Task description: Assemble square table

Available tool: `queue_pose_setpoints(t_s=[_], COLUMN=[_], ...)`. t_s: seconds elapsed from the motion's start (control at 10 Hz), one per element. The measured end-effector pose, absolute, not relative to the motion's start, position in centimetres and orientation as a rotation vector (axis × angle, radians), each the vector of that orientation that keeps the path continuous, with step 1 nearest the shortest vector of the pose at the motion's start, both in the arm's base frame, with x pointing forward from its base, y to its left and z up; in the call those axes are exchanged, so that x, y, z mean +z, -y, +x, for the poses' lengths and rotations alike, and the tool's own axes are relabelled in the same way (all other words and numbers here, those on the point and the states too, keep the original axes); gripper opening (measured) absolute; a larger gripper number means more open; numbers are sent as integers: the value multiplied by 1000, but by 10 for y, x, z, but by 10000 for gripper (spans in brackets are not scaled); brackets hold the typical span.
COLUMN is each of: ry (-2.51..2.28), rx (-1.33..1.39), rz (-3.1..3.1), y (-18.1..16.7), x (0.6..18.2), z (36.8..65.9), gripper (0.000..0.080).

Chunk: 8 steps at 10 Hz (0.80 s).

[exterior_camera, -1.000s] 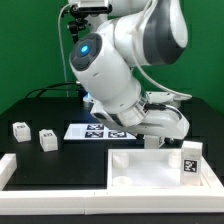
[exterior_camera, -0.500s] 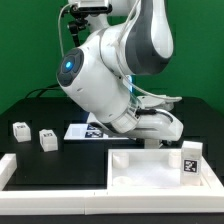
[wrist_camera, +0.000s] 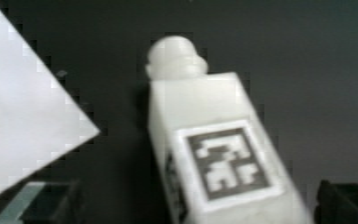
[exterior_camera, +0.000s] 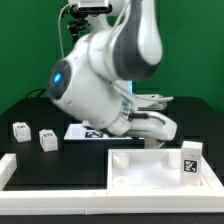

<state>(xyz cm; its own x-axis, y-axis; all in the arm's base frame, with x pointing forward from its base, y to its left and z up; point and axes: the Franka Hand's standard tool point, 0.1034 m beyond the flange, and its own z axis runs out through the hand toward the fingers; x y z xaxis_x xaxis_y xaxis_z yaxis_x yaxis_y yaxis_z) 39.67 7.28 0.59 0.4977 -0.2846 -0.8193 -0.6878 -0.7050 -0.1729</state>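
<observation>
The square table top [exterior_camera: 150, 166] lies at the front on the exterior view's right, rim up. One white tagged leg [exterior_camera: 190, 160] stands on its right part. Two more legs [exterior_camera: 20, 129] [exterior_camera: 47, 139] sit on the black table at the left. In the wrist view a fourth leg [wrist_camera: 202, 130] lies on the black surface, tag up and peg end away. My gripper [wrist_camera: 197, 205] is open around it, with dark gaps between the leg and both fingers [wrist_camera: 350, 197]. In the exterior view the hand [exterior_camera: 155, 125] is low behind the table top, its fingertips hidden.
The marker board [exterior_camera: 85, 131] lies in front of the arm's base area. A long white border rail [exterior_camera: 50, 170] runs along the front left. A flat white surface [wrist_camera: 25, 110] lies beside the leg in the wrist view; I cannot tell what it is.
The arm's big upper links have swung toward the exterior view's left and rotated. The hand stays low behind the table top. The legs and table top have not moved.
</observation>
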Motion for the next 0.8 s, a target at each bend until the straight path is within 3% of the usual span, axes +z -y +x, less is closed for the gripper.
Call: queue_pose_setpoints(t_s=[0.6, 0.7, 0.8], ry=[-848, -850, -850], rx=[1153, 1151, 1151], rz=[-2238, -2237, -2237], y=[-87, -86, -86], x=[2, 2, 2], z=[401, 402, 402], gripper=[649, 525, 525])
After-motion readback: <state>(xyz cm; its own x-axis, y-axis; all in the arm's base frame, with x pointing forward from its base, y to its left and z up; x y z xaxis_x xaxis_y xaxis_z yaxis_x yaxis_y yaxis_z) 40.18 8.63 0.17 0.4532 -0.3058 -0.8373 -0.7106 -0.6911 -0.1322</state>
